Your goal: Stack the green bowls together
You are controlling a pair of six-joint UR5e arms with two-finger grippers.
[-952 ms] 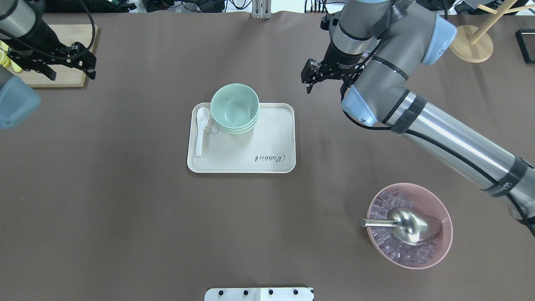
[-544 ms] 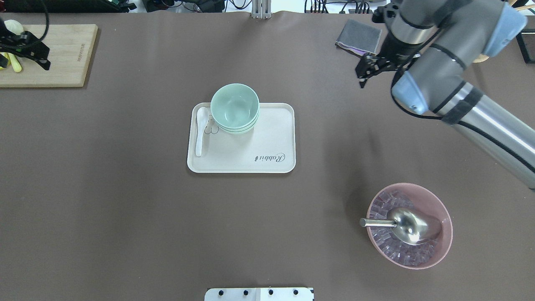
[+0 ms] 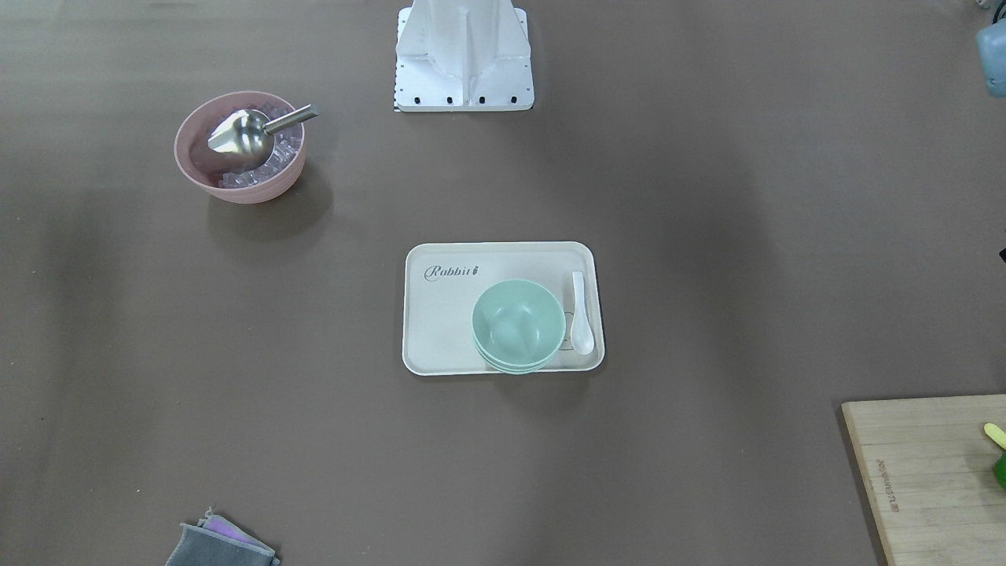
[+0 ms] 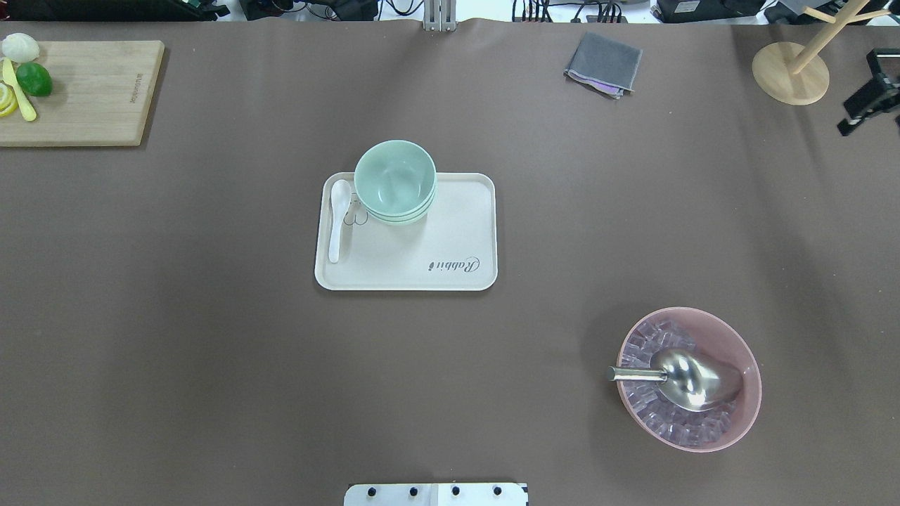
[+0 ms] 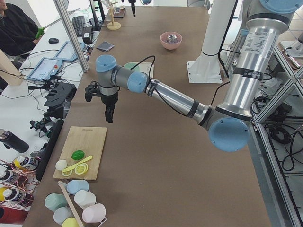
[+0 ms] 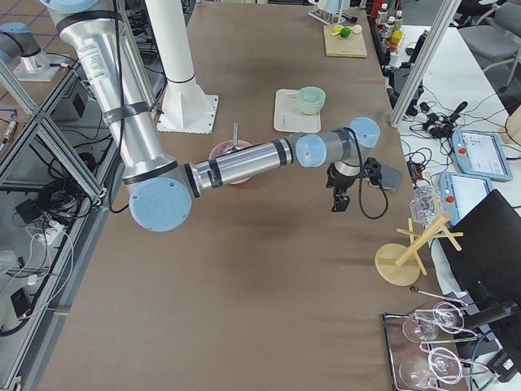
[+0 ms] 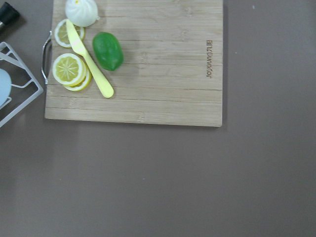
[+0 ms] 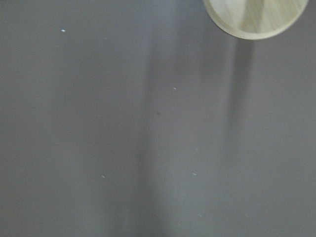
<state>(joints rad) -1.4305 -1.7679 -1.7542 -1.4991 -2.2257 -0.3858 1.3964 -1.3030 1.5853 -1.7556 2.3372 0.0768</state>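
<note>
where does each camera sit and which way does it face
Front-facing: across the table, facing the robot; base at top.
Overhead: above the table, down on green bowls; base at bottom.
Exterior left: table's left end; left arm near.
Exterior right: opposite end; right arm near.
Left wrist: down on cutting board; no body.
Right wrist: down on table; no body.
Front-facing and overhead share the tray.

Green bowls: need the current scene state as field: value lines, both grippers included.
green bowls: one nested stack, upright, on the tray
white spoon: on the tray, beside the stack
left gripper: far from the tray, near the cutting board; open or shut unclear
right gripper: far from the tray, near the wooden stand; open
pink bowl: apart from the tray, holds ice and a metal scoop
status: stacking looks done
</note>
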